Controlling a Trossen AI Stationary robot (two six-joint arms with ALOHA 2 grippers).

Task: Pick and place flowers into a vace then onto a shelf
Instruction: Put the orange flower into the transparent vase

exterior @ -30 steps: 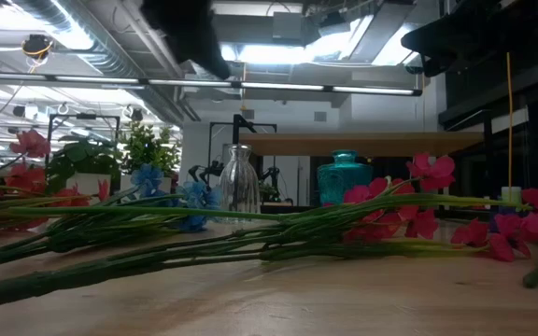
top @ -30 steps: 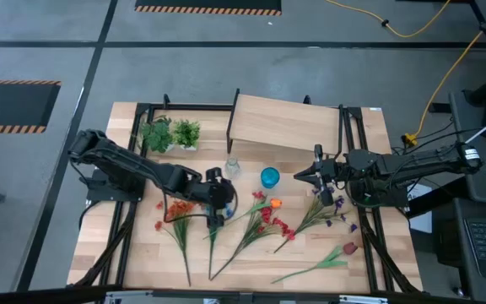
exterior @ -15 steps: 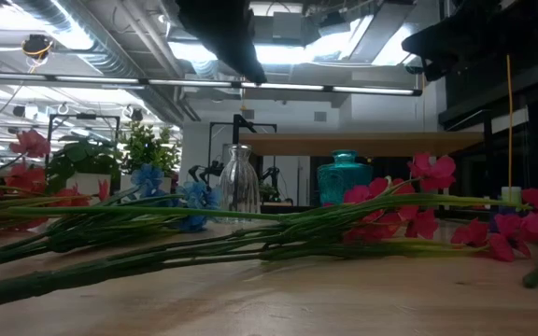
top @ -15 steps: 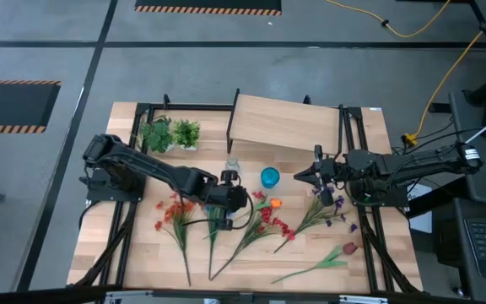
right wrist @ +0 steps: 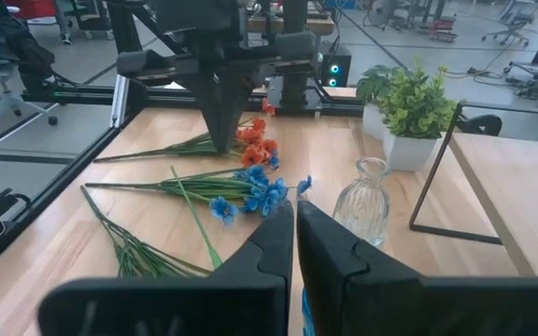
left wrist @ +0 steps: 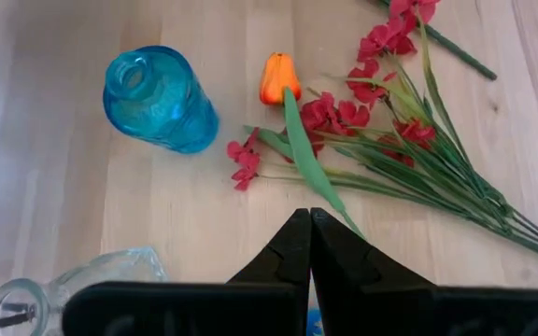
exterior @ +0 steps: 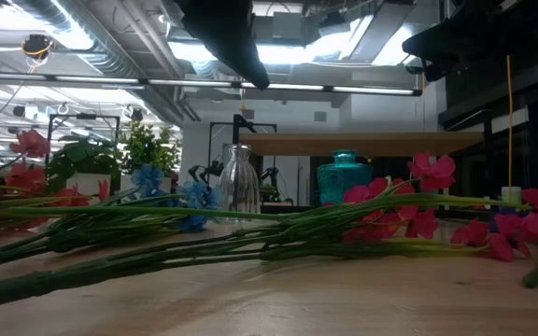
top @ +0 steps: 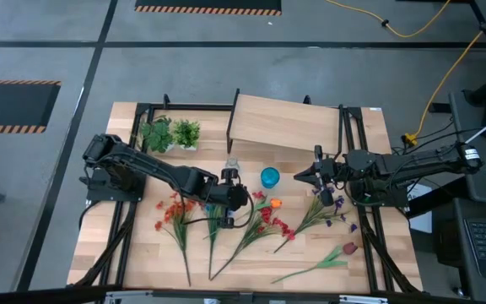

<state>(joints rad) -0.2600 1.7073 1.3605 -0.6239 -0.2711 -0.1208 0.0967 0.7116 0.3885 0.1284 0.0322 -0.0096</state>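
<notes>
The flowers lie flat on the tabletop: an orange-red spray (top: 174, 211), a blue spray (top: 213, 219), a red-pink spray (top: 264, 221), a purple spray (top: 323, 207) and a dark red bud (top: 348, 249). A clear glass vase (top: 232, 166) and a blue vase (top: 269, 177) stand upright in front of the shelf (top: 281, 125). My left gripper (left wrist: 308, 217) is shut and hovers above the table between the blue and red-pink sprays, high in the low view (exterior: 227, 42). My right gripper (right wrist: 294, 207) is shut and waits right of the blue vase (left wrist: 157, 98).
Two potted green tufts (top: 169, 133) stand at the far left, beside the shelf's black legs (right wrist: 437, 177). An orange tulip bud (left wrist: 278, 79) lies near the blue vase. Black frame rails run along both table sides. Bare wood shows along the near edge.
My left gripper has moved toward the table's right edge, from over the blue spray to a spot nearer the red-pink spray and the vases, then held still. It stays shut. The flowers and vases have not moved.
</notes>
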